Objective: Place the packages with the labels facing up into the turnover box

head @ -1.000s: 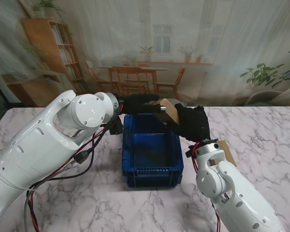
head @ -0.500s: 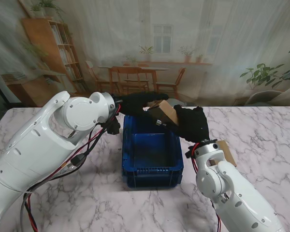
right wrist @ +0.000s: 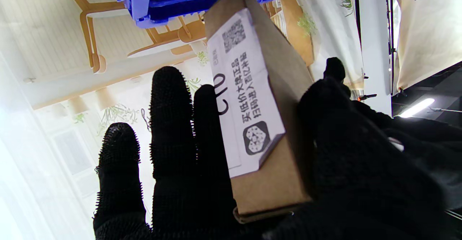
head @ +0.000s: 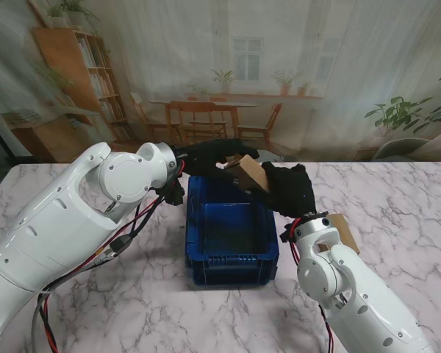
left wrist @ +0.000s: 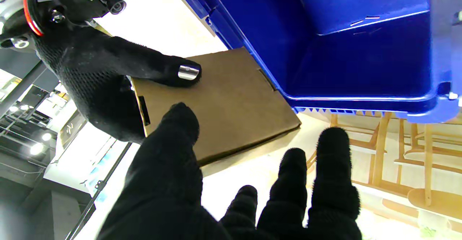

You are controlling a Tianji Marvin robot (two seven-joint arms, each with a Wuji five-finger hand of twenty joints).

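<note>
A brown cardboard package (head: 251,174) hangs tilted over the far rim of the blue turnover box (head: 231,257). My right hand (head: 290,190) is shut on it, thumb on one side and fingers on the other. Its white printed label (right wrist: 245,99) faces the right hand's fingers (right wrist: 169,124). My left hand (head: 213,156) reaches in from the left. The left thumb (left wrist: 173,153) lies against the package's plain brown face (left wrist: 223,99), and the other left fingers (left wrist: 332,168) are spread past its edge. The inside of the box (left wrist: 343,52) looks bare.
A second brown package (head: 345,232) lies on the marble table (head: 397,198) to the right of the box, partly hidden behind my right forearm. The left arm's cables (head: 128,232) hang beside the box's left wall.
The package has tipped more upright and sunk slightly over the box's far rim. The left arm has shifted a little, its hand staying at the package's top edge.
</note>
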